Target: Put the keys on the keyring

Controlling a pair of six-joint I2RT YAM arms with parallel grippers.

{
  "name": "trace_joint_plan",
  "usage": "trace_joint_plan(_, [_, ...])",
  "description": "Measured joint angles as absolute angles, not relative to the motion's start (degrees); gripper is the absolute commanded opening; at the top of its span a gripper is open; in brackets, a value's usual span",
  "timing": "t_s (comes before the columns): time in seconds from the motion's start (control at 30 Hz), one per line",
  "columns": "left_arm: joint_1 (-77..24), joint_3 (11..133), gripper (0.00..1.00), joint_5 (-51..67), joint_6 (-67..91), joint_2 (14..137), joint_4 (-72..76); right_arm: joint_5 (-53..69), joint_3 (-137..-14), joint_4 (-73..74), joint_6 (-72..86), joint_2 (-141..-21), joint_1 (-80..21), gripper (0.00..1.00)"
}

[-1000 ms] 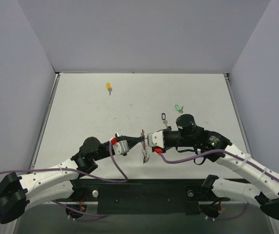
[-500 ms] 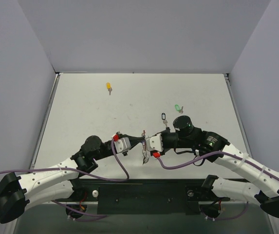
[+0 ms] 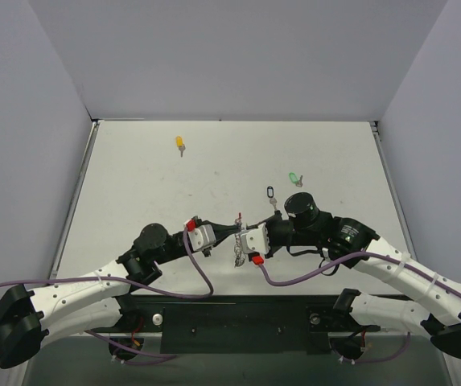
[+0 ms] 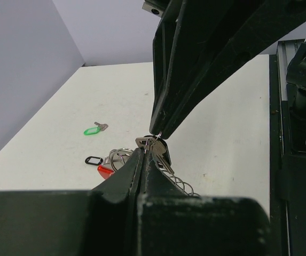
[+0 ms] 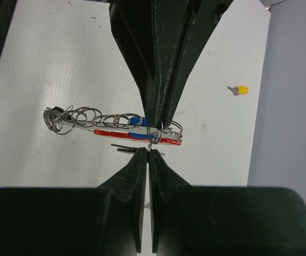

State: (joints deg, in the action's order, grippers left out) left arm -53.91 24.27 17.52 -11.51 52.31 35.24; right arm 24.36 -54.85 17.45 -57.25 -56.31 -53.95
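Left gripper [image 4: 142, 158] and right gripper [image 5: 148, 154] are both clamped fully closed, tip to tip above the table's [image 3: 133, 185] near-middle. Each pinches the keyring [image 5: 136, 134]. Yellow key [image 3: 180, 143] lies left of centre on the table, green key [image 3: 293, 177] right of centre.

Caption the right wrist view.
Right gripper and left gripper, both shut, meet tip to tip at the keyring.

Right gripper [image 3: 244, 234]: turned slightly.
Left gripper [image 3: 237, 232]: barely moved.
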Motion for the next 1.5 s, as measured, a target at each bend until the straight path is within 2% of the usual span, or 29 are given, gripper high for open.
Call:
trace_joint_plan(0.6, [-53.49, 24.25, 0.00, 16.38, -8.10, 51.55, 36.73, 23.53, -54.78, 15.07, -55.33, -57.65, -54.85, 0.00])
trace_joint_plan(0.87, [-53.15, 24.23, 0.00, 14.83, -7.27, 51.11, 38.89, 23.31, -54.72, 13.98, -52.25, -57.69, -54.89, 0.16])
trace_joint_plan(1.17, [-52.47, 24.23, 0.00, 13.89, -6.55, 50.68, 40.97, 24.62, -54.92, 15.84, -48.14, -57.52, -53.15, 0.26])
trace_joint_plan(1.5, [-51.92, 24.23, 0.00, 16.43, -6.11, 50.70, 41.52, 28.69, -58.02, 14.48, -37.80, -56.84, -45.87, 0.35])
